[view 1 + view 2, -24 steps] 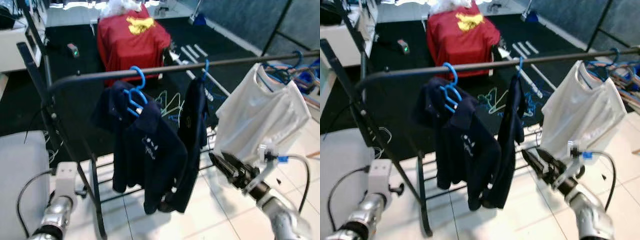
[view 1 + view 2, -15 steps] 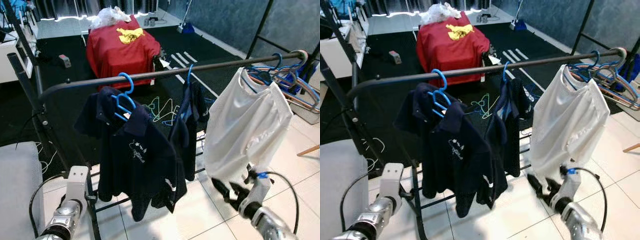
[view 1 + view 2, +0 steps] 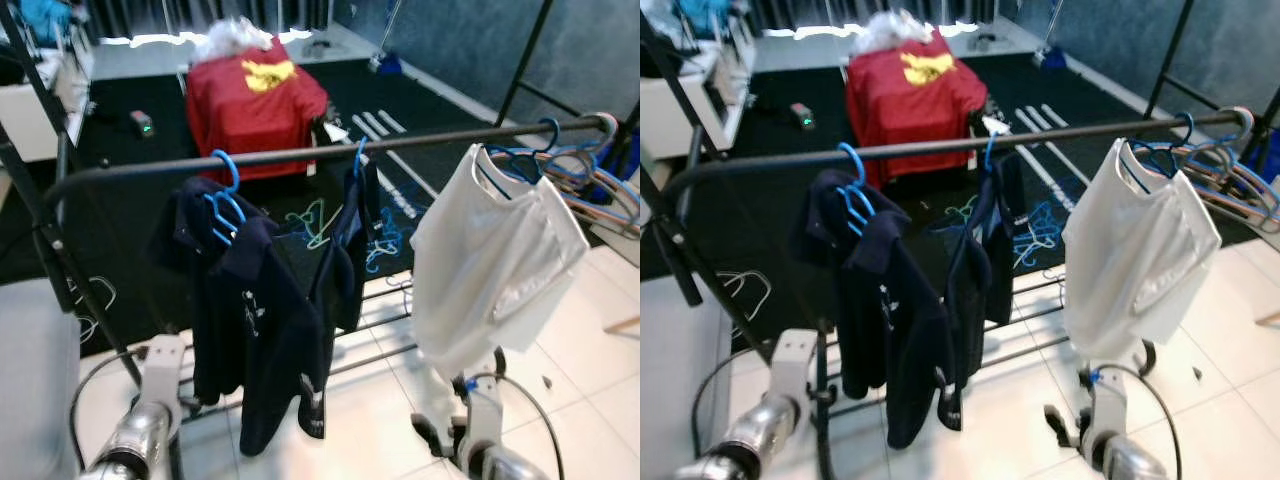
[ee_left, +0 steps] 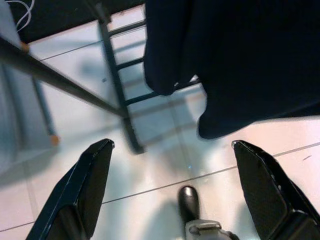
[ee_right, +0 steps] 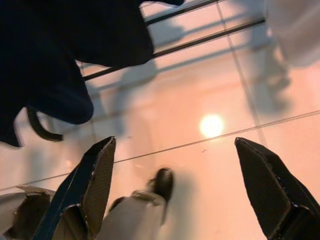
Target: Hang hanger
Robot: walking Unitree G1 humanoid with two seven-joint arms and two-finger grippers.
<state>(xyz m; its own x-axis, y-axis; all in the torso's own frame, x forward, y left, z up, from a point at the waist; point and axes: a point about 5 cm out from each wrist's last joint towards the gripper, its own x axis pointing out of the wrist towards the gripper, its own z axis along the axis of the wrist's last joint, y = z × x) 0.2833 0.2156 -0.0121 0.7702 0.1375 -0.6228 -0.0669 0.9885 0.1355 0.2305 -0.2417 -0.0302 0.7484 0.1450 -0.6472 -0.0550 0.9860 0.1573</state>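
Observation:
A dark rail (image 3: 300,155) crosses the view. On it, a blue hanger (image 3: 222,195) carries a navy polo shirt (image 3: 255,320), and a second blue hanger (image 3: 357,158) carries another navy garment (image 3: 345,260). Further right a white shirt (image 3: 490,260) hangs on a blue hanger (image 3: 510,160), with several empty hangers (image 3: 595,175) at the rail's end. My left gripper (image 4: 172,144) is open and empty, low over the tiles under the navy shirt's hem. My right gripper (image 5: 175,141) is also open and empty, low beneath the white shirt. My arms show at bottom left (image 3: 150,420) and bottom right (image 3: 475,445).
A red-covered object (image 3: 255,90) stands on a black mat behind the rack. Loose hangers (image 3: 320,215) lie on that mat. The rack's lower bars (image 3: 380,325) and slanted left post (image 3: 60,270) stand close. A grey block (image 3: 30,380) sits at my left.
My right arm has dropped from the white shirt's hem down to near the floor. The camera has shifted, so the whole rack sits differently in the picture. My left arm stays low.

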